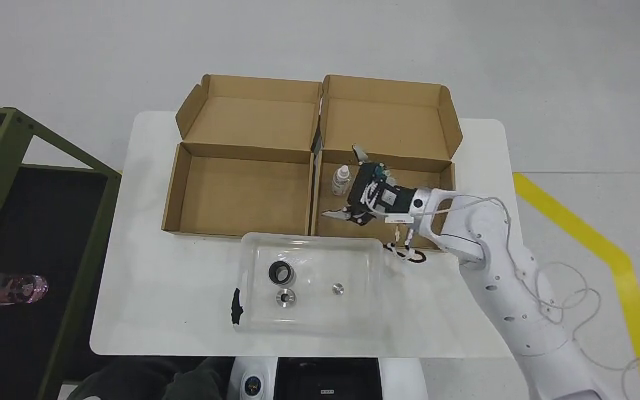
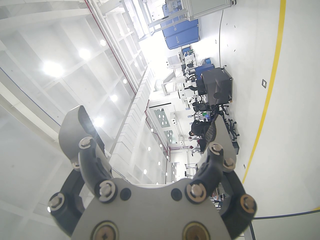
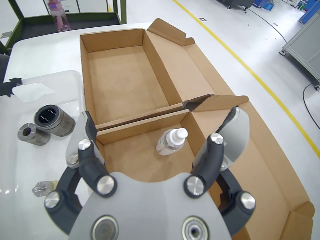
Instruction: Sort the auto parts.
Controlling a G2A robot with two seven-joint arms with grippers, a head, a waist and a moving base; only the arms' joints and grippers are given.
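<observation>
White table (image 1: 150, 300), small clear white-capped bottle (image 3: 171, 141) in a brown cardboard box (image 3: 135, 153)

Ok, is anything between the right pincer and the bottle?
Nothing. In the right wrist view the open right pincer hangs above the box, and only bare box floor separates it from the bottle.

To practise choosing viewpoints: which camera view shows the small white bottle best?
The right wrist view: the bottle is near and whole, cap and body clear, on the floor of the box. The top view gives it as a small pale shape in the same box. The left wrist view faces the hall.
</observation>
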